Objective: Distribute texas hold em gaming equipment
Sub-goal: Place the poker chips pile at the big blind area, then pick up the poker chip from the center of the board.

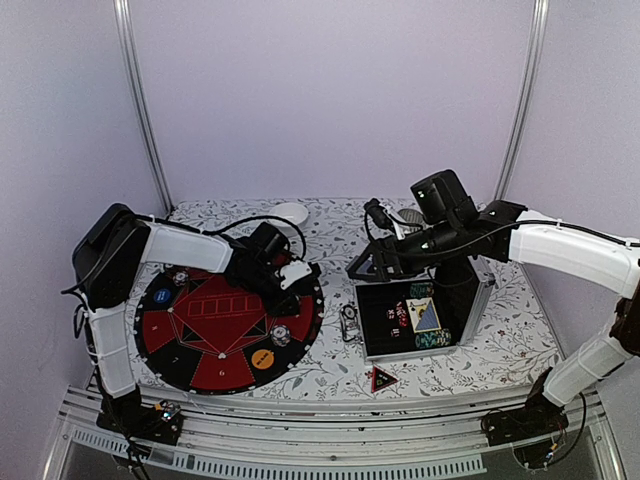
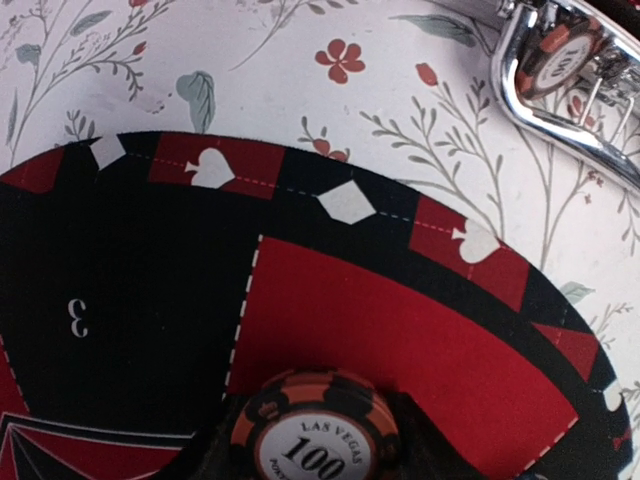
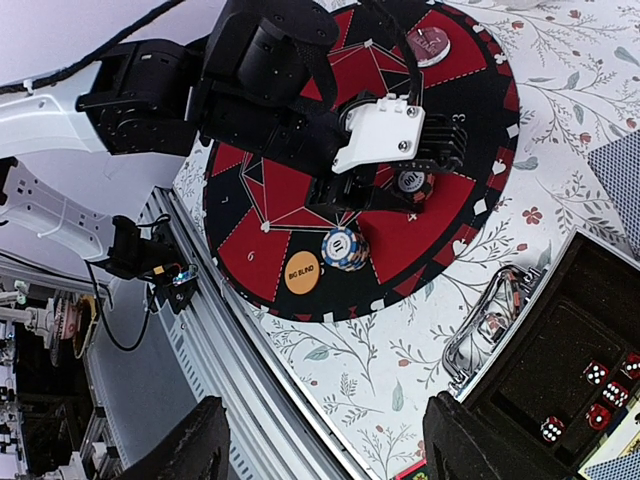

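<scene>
Over the right side of the round red-and-black poker mat [image 1: 200, 355], my left gripper [image 1: 292, 280] is opening around a short stack of orange-and-black "100" poker chips [image 2: 318, 435], which rests on a red sector. The dark fingers [image 2: 215, 465] are loosely at both sides of the stack. Also on the mat are a blue-and-white chip stack [image 1: 281, 335], an orange "BIG BLIND" button [image 1: 262, 358], a blue disc [image 1: 163, 296] and one more chip [image 1: 180, 278]. A red triangular marker [image 1: 383, 378] lies on the cloth. My right gripper [image 1: 375, 262] hovers open and empty over the cloth left of the case.
An open black case [image 1: 400, 345] with a chrome handle [image 1: 349, 322] holds patterned cards [image 1: 427, 315], chips and red dice [image 3: 600, 372]. A white bowl [image 1: 290, 213] stands at the back. The metal rail [image 1: 330, 440] runs along the near edge.
</scene>
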You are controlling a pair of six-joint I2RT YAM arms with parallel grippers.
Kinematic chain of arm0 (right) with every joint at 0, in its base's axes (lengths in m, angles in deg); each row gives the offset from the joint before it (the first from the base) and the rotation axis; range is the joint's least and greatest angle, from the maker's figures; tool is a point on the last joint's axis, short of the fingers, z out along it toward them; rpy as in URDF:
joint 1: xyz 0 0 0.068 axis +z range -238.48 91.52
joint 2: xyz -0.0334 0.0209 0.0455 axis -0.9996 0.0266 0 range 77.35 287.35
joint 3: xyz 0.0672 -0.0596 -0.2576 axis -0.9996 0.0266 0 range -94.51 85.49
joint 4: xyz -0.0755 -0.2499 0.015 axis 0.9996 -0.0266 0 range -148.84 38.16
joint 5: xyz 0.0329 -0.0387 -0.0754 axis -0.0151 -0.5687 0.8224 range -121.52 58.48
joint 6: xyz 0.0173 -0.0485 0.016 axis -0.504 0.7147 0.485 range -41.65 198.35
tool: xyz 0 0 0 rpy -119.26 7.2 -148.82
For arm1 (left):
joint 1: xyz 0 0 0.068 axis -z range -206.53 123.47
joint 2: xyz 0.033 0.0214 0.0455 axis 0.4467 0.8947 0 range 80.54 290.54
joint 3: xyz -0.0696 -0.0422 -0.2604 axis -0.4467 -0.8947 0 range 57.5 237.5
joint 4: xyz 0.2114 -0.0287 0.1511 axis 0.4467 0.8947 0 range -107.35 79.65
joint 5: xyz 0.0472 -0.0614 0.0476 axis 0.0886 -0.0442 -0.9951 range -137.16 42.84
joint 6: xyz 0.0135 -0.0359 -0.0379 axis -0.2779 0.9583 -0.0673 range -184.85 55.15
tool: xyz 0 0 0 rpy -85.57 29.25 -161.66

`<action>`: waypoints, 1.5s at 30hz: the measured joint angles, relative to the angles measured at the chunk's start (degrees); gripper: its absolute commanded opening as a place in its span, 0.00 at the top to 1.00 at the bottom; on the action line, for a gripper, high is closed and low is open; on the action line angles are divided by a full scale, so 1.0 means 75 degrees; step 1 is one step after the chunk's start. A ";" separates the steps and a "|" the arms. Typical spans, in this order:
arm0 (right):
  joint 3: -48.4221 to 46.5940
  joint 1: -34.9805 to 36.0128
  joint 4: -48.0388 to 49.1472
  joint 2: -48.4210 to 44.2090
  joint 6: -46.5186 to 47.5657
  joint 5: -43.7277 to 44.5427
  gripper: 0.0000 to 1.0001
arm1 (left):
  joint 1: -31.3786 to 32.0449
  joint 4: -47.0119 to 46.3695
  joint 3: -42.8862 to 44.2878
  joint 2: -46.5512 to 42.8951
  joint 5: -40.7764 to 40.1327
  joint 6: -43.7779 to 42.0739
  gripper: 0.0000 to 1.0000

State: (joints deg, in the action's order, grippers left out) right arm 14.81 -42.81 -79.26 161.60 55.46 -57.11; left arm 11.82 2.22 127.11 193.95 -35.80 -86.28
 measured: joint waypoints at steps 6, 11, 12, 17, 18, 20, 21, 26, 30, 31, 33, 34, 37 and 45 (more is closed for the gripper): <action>0.0006 0.0000 0.0000 -0.0035 0.0003 0.0038 0.33 | -0.0003 0.0128 0.0067 0.0015 0.0070 -0.0006 0.36; 0.0006 0.0000 -0.0154 -0.0029 0.0003 0.0306 0.36 | -0.0003 0.0175 0.0076 0.0009 0.0140 0.0000 0.33; 0.0003 0.0000 -0.0201 -0.0020 0.0006 0.0350 0.36 | -0.0003 0.0187 0.0082 -0.0006 0.0149 0.0000 0.31; 0.0000 0.0000 -0.0393 0.0122 0.0085 0.0434 0.37 | -0.0003 0.0291 0.0085 -0.0385 0.0350 0.0009 0.26; 0.0003 0.0000 -0.0420 0.0134 0.0108 0.0443 0.37 | -0.0003 0.0239 0.0085 -0.0551 0.0463 0.0003 0.26; 0.0000 0.0000 -0.0434 0.0134 0.0146 0.0460 0.37 | 0.0000 0.0017 0.0085 -0.0874 0.0793 -0.0041 0.27; -0.0003 0.0000 -0.0434 0.0134 0.0157 0.0463 0.37 | 0.0003 -0.0160 0.0102 -0.1064 0.1070 -0.0140 0.29; -0.0003 0.0000 -0.0460 0.0134 0.0216 0.0516 0.37 | 0.0125 -0.0096 0.1370 -0.0863 0.2483 -0.0959 0.37; -0.0003 0.0000 -0.0469 0.0128 0.0259 0.0548 0.36 | 0.0236 0.0790 0.3777 0.0711 0.3249 -0.1801 0.40; -0.0003 0.0000 -0.0472 0.0122 0.0265 0.0560 0.36 | 0.0254 0.1046 0.4296 0.1163 0.3392 -0.1944 0.40; -0.0003 0.0000 -0.0481 0.0102 0.0268 0.0580 0.36 | 0.0259 0.1539 0.4814 0.1845 0.3672 -0.2229 0.39; -0.0003 0.0000 -0.0484 0.0090 0.0271 0.0580 0.36 | 0.0259 0.1859 0.4940 0.2104 0.3800 -0.2393 0.39; 0.0009 0.0000 -0.0525 -0.0015 0.0294 0.0612 0.36 | 0.0280 0.2929 0.5520 0.2844 0.3966 -0.2812 0.39; 0.0423 0.0000 -0.0597 -0.0530 0.0347 0.0772 0.36 | 0.0402 0.3891 0.6190 0.3439 0.3806 -0.3197 0.46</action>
State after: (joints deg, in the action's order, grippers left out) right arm 17.98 -42.81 -83.74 157.62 58.06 -51.32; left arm 14.83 31.40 173.53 219.74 -7.26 -110.25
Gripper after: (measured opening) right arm 0.638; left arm 0.576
